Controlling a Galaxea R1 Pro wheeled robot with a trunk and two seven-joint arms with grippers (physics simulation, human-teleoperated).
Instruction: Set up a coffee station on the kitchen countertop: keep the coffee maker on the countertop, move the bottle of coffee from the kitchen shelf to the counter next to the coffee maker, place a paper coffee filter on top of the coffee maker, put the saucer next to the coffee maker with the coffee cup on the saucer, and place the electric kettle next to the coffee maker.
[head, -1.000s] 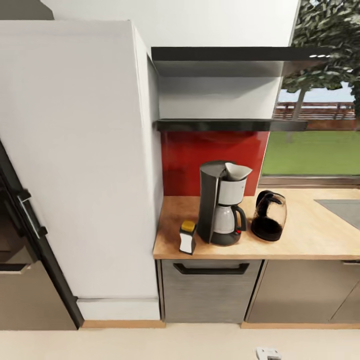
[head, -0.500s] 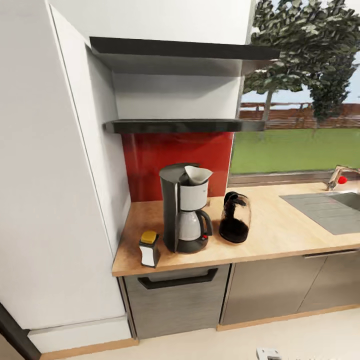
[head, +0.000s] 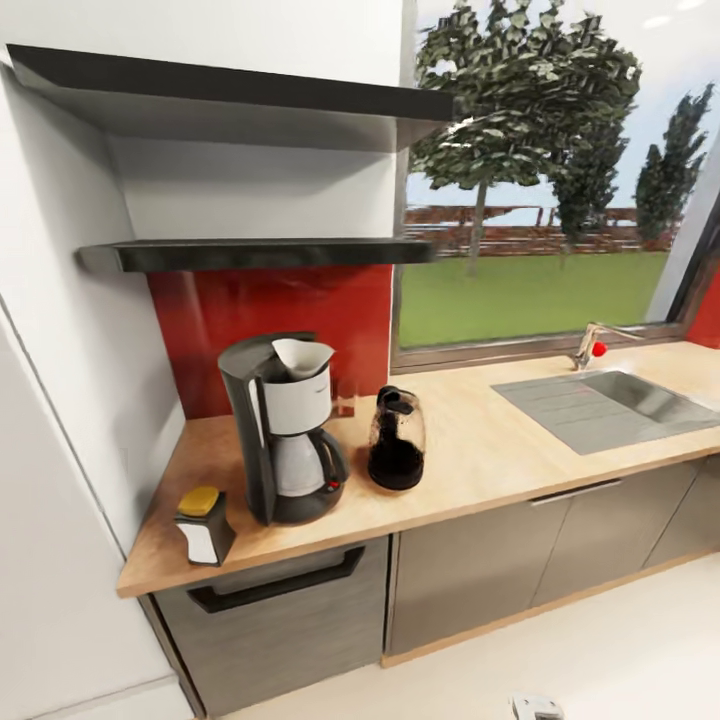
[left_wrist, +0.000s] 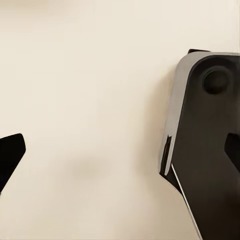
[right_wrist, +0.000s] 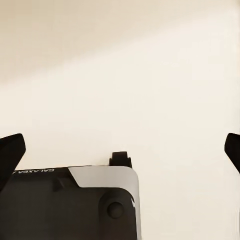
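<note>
The tan wood-look kitchen countertop (head: 470, 460) is cut off at the right edge past the steel sink (head: 610, 400); beneath the thin dark kitchen shelf (head: 250, 255) stands the coffee maker (head: 280, 430), the white paper coffee filter (head: 303, 356) seated on its top. The rounded dark electric kettle (head: 396, 440) stands just beside its right, the yellow-capped bottle of coffee (head: 204, 525) at its left near the counter's front edge. In each wrist view, the left gripper (left_wrist: 120, 152) and right gripper (right_wrist: 120, 150) show dark fingertips spread wide apart over pale floor, partly masked by the robot's base.

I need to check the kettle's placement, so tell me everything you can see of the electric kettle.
The electric kettle is a rounded, dark see-through jug with a black lid, handle and base. It stands upright on the kitchen countertop, just beside the coffee maker without touching it. Its lower half looks darkest.
</note>
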